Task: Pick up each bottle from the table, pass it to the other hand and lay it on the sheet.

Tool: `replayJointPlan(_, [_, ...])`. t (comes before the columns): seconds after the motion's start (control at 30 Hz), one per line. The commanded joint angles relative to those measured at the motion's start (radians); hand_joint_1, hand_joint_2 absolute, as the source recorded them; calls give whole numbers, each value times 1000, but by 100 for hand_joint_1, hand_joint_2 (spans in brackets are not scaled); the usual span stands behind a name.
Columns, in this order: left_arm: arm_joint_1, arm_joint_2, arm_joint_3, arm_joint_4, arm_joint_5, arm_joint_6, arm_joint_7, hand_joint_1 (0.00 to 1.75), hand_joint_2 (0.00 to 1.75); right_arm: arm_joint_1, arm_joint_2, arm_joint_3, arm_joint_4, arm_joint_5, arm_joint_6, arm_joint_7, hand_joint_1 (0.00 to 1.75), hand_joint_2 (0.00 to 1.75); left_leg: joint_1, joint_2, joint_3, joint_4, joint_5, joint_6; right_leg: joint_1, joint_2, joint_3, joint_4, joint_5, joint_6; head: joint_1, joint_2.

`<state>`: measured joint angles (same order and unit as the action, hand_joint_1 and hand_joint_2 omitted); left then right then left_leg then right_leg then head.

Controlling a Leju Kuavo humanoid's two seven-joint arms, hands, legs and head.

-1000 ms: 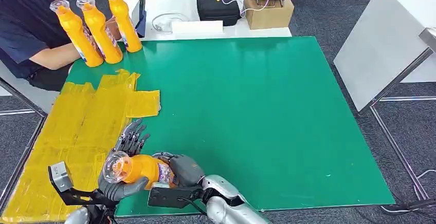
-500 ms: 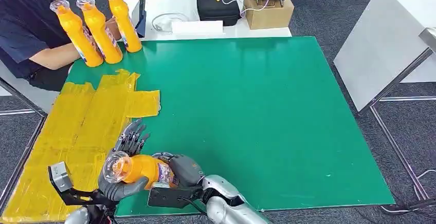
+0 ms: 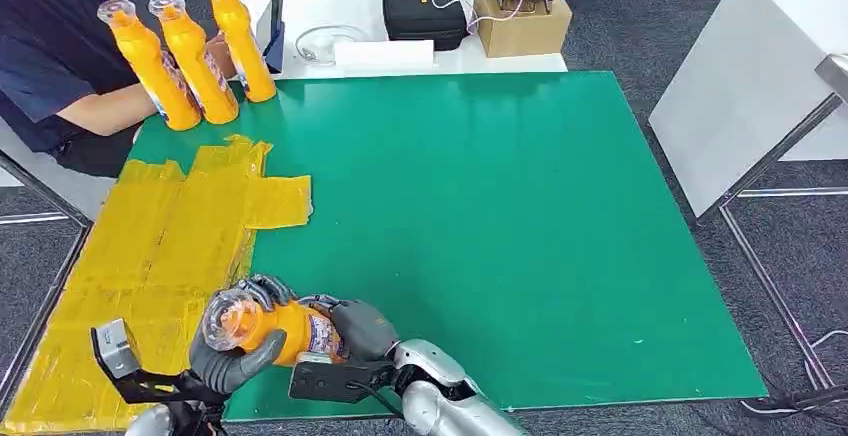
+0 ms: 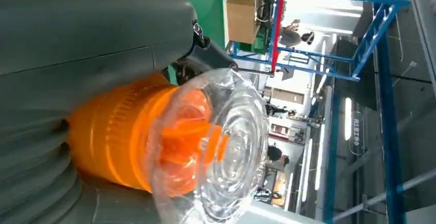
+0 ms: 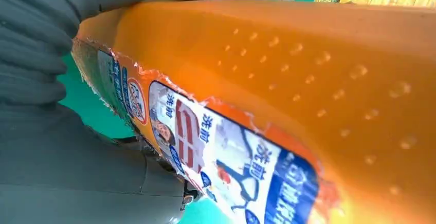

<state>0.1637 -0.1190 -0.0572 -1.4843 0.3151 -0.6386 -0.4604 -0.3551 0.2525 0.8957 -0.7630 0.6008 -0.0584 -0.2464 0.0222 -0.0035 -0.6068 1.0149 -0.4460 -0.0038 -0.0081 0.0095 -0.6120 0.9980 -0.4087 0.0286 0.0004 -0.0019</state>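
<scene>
Orange bottle (image 3: 275,328) with clear domed cap and torn printed label, clamped at once by left robot hand (image 3: 232,354) and right robot hand (image 3: 362,328) above the green bench (image 3: 500,226).

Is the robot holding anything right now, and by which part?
Yes: an orange bottle. The left hand wraps its neck end; the right hand holds its base end.

Orange plastic bottle with clear cap (image 3: 268,326): lower body hidden behind the right hand (image 3: 362,329). Label text (image 5: 216,152) blurred. Yellow sheet (image 3: 130,256) cut off at frame bottom.
</scene>
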Motion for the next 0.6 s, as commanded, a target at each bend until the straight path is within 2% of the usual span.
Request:
replayJointPlan(0.03, [-24, 3, -22, 27, 0, -3, 5, 175, 175, -7, -25, 46, 47, 9, 12, 1, 175, 175, -1, -2, 3, -1, 0, 1, 0, -3, 3, -1, -1, 0, 0, 0])
replayJointPlan(0.6, [-28, 6, -17, 33, -15, -13, -13, 175, 175, -10, -23, 36, 66, 18, 9, -5, 175, 175, -1, -2, 4, -1, 0, 1, 0, -3, 4, -1, -1, 0, 0, 0])
